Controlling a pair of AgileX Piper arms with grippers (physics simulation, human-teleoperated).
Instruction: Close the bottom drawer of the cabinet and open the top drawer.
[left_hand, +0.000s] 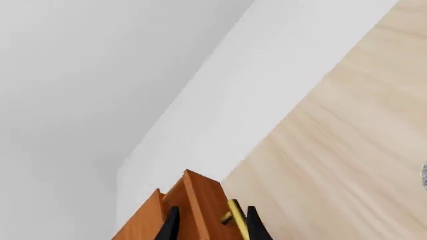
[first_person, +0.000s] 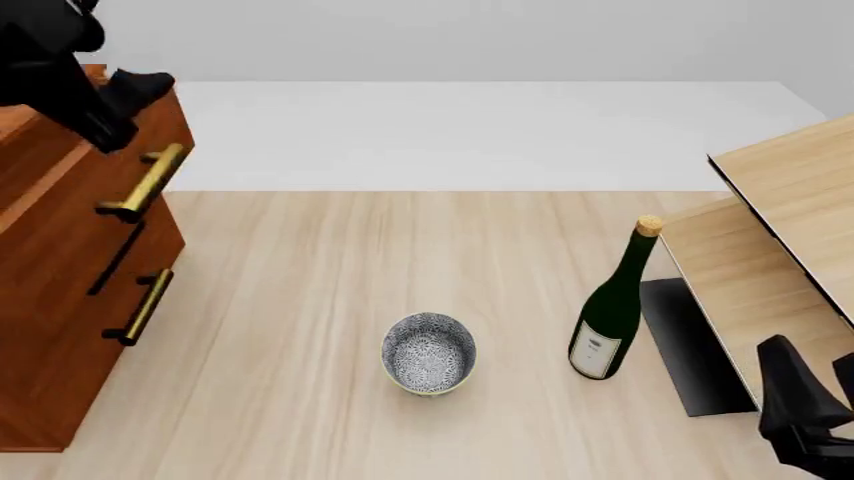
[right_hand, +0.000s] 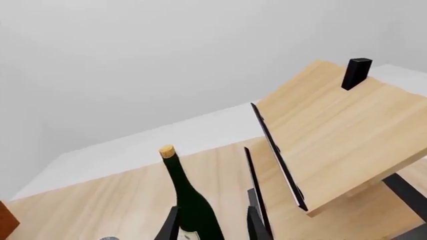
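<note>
The bottle's label (first_person: 595, 352) is too small to read.

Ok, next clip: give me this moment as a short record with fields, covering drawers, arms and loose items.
cabinet: reddish-brown, at the table's left edge in the front view
top drawer: front stands out from the drawers below
bottom drawer: front flush with the cabinet face
left gripper: above the top drawer's brass handle, clear of it
right gripper: near right, holding nothing
loose items: green bottle, patterned bowl
</note>
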